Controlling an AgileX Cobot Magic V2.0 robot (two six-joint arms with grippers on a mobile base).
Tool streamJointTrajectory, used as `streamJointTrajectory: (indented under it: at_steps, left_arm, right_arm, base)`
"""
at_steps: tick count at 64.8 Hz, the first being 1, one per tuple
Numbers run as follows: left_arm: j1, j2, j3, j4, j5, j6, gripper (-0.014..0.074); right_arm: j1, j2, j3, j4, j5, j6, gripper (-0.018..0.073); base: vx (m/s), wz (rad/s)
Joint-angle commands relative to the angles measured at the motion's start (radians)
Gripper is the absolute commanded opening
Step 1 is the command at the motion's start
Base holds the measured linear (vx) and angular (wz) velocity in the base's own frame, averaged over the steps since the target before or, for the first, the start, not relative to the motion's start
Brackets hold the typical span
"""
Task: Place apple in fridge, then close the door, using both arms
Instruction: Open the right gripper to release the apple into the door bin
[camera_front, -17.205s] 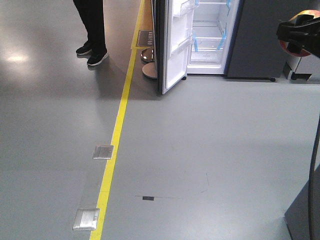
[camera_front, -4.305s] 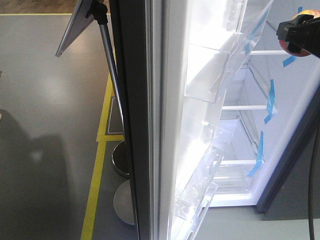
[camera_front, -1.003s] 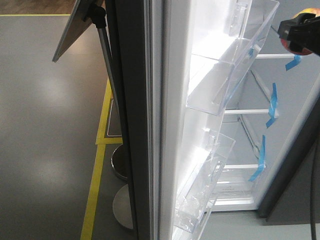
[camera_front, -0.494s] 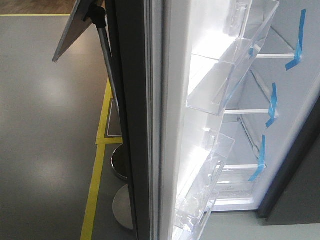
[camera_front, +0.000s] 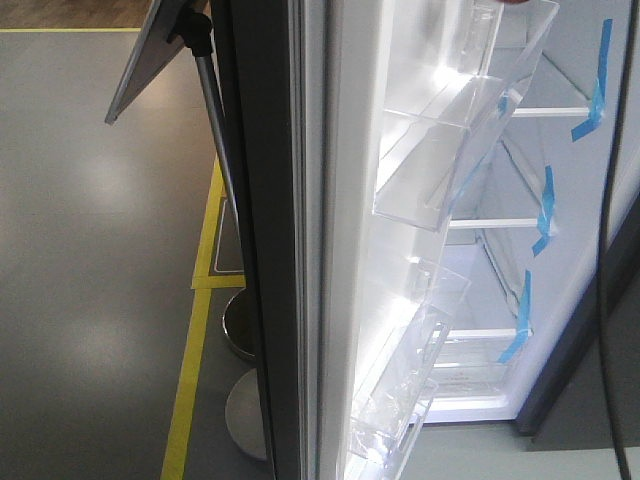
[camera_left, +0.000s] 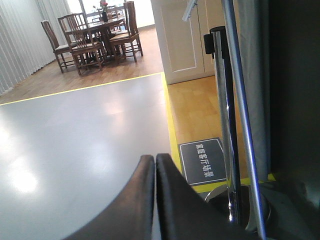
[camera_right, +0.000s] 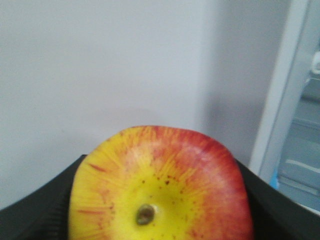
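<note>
Right pincer (camera_right: 159, 212): clamped on apple (camera_right: 160, 175). Left pincer (camera_left: 154, 167): closed, empty. Advice: enter fridge (camera_front: 575, 260) door, probably into top clear bin.

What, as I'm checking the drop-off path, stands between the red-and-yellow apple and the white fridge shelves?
Nothing visible. The tall dark grey door stands open and the clear shelves of the white fridge look bare. In the right wrist view the round red-and-yellow apple faces a plain white surface, shelves off to its right.
</note>
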Motion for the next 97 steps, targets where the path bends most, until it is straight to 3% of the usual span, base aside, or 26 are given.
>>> streamJointTrajectory:
  at_steps: [1, 14, 35, 48, 65, 76, 90, 97]
  left_arm:
    - [-0.005, -0.015, 0.025, -0.010, -0.081, -0.003, -0.0006]
    - [-0.005, -0.015, 0.025, -0.010, -0.081, -0.003, -0.0006]
    - [-0.005, -0.015, 0.025, -0.010, -0.081, -0.003, -0.0006]
    - [-0.005, -0.015, 0.025, -0.010, -0.081, -0.003, -0.0006]
    - [-0.005, -0.015, 0.025, -0.010, -0.081, -0.003, -0.0006]
    - [-0.005, -0.015, 0.025, -0.010, -0.081, -0.003, -0.0006]
    - [-0.005, -0.015, 0.025, -0.010, -0.081, -0.003, -0.0006]
    - [-0.005, -0.015, 0.025, -0.010, -0.081, -0.003, -0.0006]
  right_arm:
    - [-0.005, -0.008, -0.038, 0.101, -0.019, -0.062, 0.0157]
    - [-0.005, 0.022, -0.037, 0.098, -0.005, -0.063, 0.0246]
    - [-0.005, 0.027, -0.037, 0.089, -0.013, -0.063, 0.0605]
    - [-0.005, 0.025, -0.037, 0.079, -0.015, -0.063, 0.0629]
    - [-0.005, -0.012, -0.037, 0.079, -0.020, -0.062, 0.0519]
    - [-0.005, -0.076, -0.037, 0.052, -0.010, -0.057, 0.0344]
    - [-0.005, -0.165, -0.035, -0.034, 0.062, -0.034, -0.0007]
    - [-0.005, -0.209, -0.033, -0.102, 0.103, 0.043, -0.0008]
  base:
    - [0.00, 0.00]
    - [0.00, 0.00]
    - [0.00, 0.00]
    - [0.00, 0.00]
    - [0.00, 0.00]
    - [0.00, 0.00]
    - [0.00, 0.00]
    - [0.00, 0.00]
